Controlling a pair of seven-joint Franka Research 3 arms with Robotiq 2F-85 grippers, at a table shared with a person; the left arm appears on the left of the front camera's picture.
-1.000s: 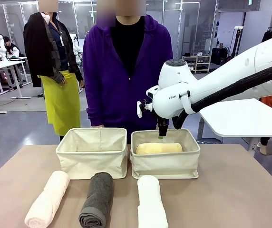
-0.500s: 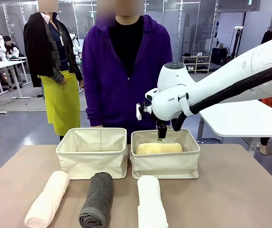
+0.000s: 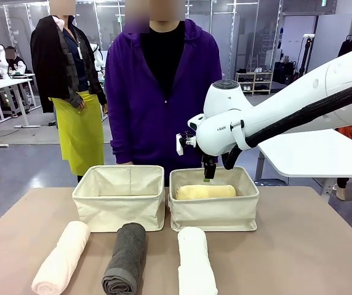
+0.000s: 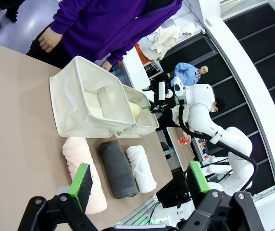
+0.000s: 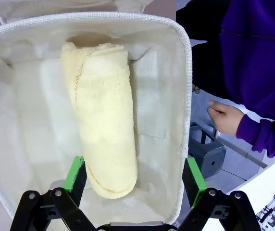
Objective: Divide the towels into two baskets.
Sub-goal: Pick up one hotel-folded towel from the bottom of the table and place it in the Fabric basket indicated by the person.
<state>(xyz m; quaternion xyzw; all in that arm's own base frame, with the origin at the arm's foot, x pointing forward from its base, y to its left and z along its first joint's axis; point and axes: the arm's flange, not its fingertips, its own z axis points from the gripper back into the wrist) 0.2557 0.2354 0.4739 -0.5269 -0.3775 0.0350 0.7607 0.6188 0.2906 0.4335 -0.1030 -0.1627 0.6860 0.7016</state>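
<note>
Front: right tool [image 3: 208,174], jaws apart, above yellow towel [image 3: 205,192] in right basket [image 3: 213,215]; pink towel [image 3: 62,257], grey towel [image 3: 125,258], white towel [image 3: 196,261] on worktop [image 3: 299,246].
Left wrist: left tool [image 4: 140,182] apart, empty.
Right wrist: towels look soft, light; pinch mid-roll.

Left basket [image 3: 118,212] stands open; yellow towel [image 3: 205,192] occupies the right basket [image 3: 213,216].

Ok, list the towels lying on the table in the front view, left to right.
Pink towel → grey towel → white towel.
</note>
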